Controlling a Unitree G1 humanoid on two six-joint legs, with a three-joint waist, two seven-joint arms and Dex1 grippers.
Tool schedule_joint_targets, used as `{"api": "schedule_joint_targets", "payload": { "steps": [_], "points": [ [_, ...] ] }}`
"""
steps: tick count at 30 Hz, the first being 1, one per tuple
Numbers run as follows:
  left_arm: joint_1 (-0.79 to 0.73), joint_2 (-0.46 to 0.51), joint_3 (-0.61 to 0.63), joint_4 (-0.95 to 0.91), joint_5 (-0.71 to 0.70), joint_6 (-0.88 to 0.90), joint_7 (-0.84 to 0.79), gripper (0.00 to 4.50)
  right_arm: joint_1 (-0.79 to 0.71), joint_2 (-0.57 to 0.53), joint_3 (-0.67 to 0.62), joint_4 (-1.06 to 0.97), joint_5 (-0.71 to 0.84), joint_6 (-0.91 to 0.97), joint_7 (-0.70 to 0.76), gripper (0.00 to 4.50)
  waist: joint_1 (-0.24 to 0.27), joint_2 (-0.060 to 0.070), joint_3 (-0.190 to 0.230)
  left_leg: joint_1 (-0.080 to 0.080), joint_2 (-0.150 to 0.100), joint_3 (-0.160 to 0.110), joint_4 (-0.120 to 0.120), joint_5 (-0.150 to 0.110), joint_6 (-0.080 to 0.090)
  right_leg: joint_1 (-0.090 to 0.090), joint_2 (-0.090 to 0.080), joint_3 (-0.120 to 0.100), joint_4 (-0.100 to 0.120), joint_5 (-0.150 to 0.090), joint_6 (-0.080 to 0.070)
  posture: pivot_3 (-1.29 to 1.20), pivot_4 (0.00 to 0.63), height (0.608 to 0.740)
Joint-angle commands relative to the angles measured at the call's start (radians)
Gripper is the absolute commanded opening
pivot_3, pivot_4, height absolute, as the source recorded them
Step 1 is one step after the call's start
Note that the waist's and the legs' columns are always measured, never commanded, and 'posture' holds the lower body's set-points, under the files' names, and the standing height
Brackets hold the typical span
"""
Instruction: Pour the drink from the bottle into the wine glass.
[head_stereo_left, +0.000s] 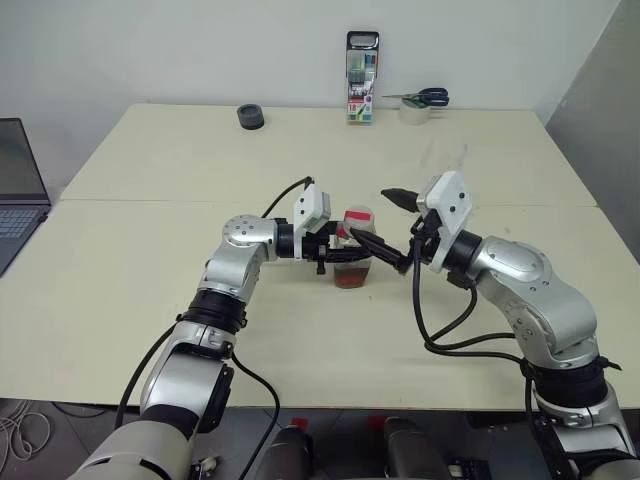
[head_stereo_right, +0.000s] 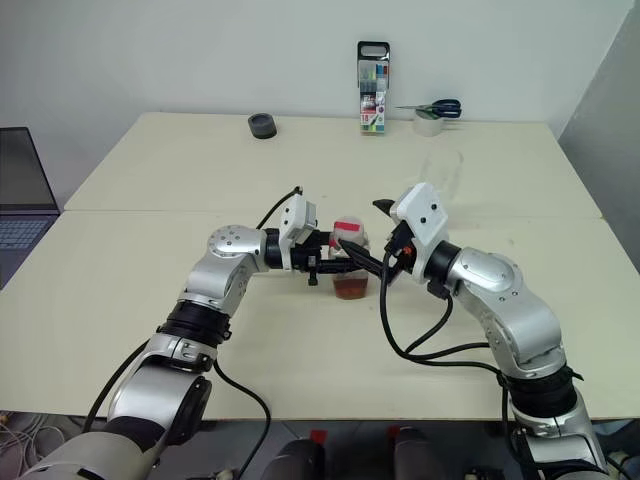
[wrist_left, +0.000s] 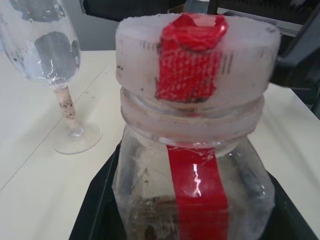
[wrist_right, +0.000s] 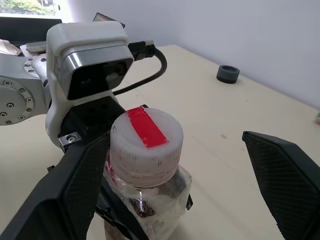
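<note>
The bottle (head_stereo_left: 355, 262) stands upright at mid-table, small and clear, with a whitish cap (wrist_right: 146, 145) crossed by a red strip. A little reddish-brown drink (head_stereo_left: 351, 280) lies at its bottom. My left gripper (head_stereo_left: 342, 257) comes in from the left and is shut on the bottle's body. My right gripper (head_stereo_left: 388, 224) is open, with the cap between its fingers (wrist_right: 75, 190), closer to one of them. The wine glass (wrist_left: 42, 45), clear and stemmed, stands upright on the table beyond the bottle, apart from both grippers.
At the table's far edge stand a pack of coloured markers (head_stereo_left: 362, 90), scissors (head_stereo_left: 425, 97) on a tape roll (head_stereo_left: 414, 111), and a small black ring (head_stereo_left: 251, 117). A laptop (head_stereo_left: 15, 190) sits off the table's left side.
</note>
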Motion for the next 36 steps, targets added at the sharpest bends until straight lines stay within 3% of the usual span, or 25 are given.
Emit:
{"api": "schedule_joint_targets", "payload": {
  "steps": [1, 36],
  "points": [
    [-0.014, 0.005, 0.012, -0.022, -0.012, -0.021, -0.014, 1.72, -0.003, -0.014, -0.036, -0.031, 0.005, -0.007, -0.002, 4.5, 0.0, 0.0, 0.0, 0.0, 0.0, 0.0, 0.0, 0.0, 0.0, 0.0, 0.0, 0.0, 0.0, 0.0, 0.0, 0.0, 0.15, 0.74],
    [-0.006, 0.0, 0.007, -0.028, -0.008, -0.022, -0.018, 1.72, 0.007, -0.046, -0.055, -0.056, 0.061, 0.011, 0.008, 4.5, 0.0, 0.0, 0.0, 0.0, 0.0, 0.0, 0.0, 0.0, 0.0, 0.0, 0.0, 0.0, 0.0, 0.0, 0.0, 0.0, 0.15, 0.74]
  ]
}}
